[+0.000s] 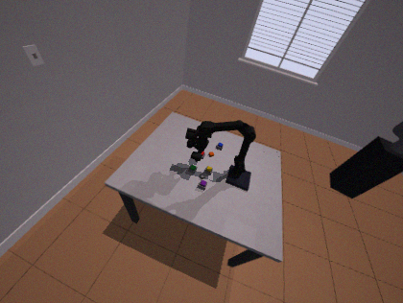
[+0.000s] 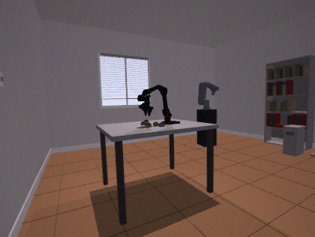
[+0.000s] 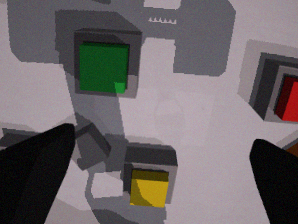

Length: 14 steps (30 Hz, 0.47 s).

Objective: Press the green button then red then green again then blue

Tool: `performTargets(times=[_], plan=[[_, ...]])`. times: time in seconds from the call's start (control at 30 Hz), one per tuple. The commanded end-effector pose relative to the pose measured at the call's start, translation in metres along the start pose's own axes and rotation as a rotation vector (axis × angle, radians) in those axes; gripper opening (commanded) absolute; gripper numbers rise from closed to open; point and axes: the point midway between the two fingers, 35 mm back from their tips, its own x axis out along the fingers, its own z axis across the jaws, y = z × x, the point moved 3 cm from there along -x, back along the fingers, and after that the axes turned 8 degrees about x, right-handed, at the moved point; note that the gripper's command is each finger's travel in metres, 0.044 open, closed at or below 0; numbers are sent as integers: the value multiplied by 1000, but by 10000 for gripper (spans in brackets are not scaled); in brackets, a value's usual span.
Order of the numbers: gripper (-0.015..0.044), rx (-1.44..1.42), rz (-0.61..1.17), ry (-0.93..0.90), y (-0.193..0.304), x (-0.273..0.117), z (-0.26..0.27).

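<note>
The green button (image 1: 193,168) (image 3: 103,67) stands on its dark base, at the upper left in the wrist view, partly in shadow. The red button (image 1: 202,153) (image 3: 288,100) is cut off by the right edge of the wrist view. The blue button (image 1: 220,145) is farther back in the top view and out of the wrist view. My gripper (image 1: 196,156) (image 2: 148,115) (image 3: 165,141) is open, with nothing between its fingers. It hangs well above the table, its fingertips clear of every button. All three task buttons look unpressed as far as they show.
A yellow button (image 1: 209,170) (image 3: 149,190) is at the bottom middle of the wrist view. An orange object (image 1: 211,153) (image 3: 293,149) lies beside the red button. A purple button (image 1: 203,183) is nearer the front edge. A small dark grey block (image 1: 201,176) (image 3: 92,146) lies near the yellow button.
</note>
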Motion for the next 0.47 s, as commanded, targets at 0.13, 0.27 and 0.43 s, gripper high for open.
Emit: performTargets(times=[0.13,0.27,0.43], plan=[[400,5,2,-8,61,-18,108],[400,5,2,-9,70,-20,117],[400,5,2,-9,70,-20,117]])
